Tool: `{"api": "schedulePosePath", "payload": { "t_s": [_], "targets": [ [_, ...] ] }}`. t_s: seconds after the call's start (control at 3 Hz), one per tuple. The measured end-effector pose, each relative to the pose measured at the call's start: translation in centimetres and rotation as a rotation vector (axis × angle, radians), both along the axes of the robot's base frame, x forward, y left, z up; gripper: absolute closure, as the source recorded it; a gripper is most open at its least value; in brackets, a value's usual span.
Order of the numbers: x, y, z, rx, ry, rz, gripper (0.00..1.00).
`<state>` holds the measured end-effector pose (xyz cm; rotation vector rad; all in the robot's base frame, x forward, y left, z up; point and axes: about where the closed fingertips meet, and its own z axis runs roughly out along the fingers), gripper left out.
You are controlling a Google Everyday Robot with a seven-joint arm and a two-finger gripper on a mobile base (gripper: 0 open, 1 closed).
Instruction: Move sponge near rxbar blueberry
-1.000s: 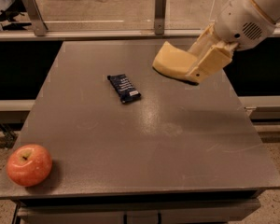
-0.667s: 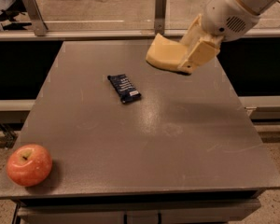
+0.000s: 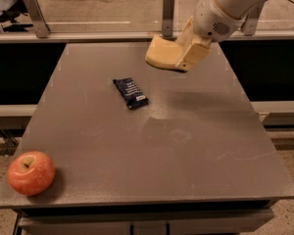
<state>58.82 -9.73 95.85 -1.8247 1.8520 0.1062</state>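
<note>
The gripper (image 3: pixel 185 53) sits in the upper middle of the frame, a little right of centre, at the end of a white arm (image 3: pixel 230 4) that enters from the upper right corner. Its cream-coloured jaws are closed onto the right-hand end of the sponge (image 3: pixel 160 53), one finger (image 3: pixel 193 57) lying across the near side of the foam and the other behind it. The gap between them is only as wide as the block they clamp.

The sponge is a thick pale yellow block. It sticks out to the left of the gripper and tilts slightly, and it appears to be held clear of the grey table (image 3: pixel 152 180), over the far part of the top. A soft dark shadow (image 3: pixel 201 102) lies on the surface below and to the right of it.

The rxbar blueberry (image 3: pixel 130 93) lies flat on the table, left of centre in the frame and in the upper half. It is a small dark navy wrapper with white lettering, turned on a diagonal, with a pale patch at its lower right end. It lies below and to the left of the sponge, apart from it, with bare tabletop between them.

A red and yellow apple (image 3: pixel 31 173) stands at the lower left corner of the table, well apart from the bar and the sponge.

Behind the far edge of the table runs a pale rail (image 3: pixel 88 35) with two upright metal posts, one at the upper left (image 3: pixel 35 13) and one near the top centre (image 3: pixel 169 13), just left of the gripper.
</note>
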Motion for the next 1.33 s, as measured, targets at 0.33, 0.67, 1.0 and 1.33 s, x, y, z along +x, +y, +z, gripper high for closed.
{"api": "schedulePosePath", "payload": {
  "t_s": [0.33, 0.67, 1.0, 1.33],
  "targets": [
    [2.6, 1.7, -3.4, 0.008, 0.043, 0.029, 0.98],
    [3.6, 2.9, -5.4, -0.003, 0.071, 0.044, 0.75],
    [4.2, 3.2, -7.1, 0.018, 0.091, 0.064, 0.52],
    [4.5, 3.6, -8.9, 0.017, 0.129, 0.086, 0.28]
  ]
}}
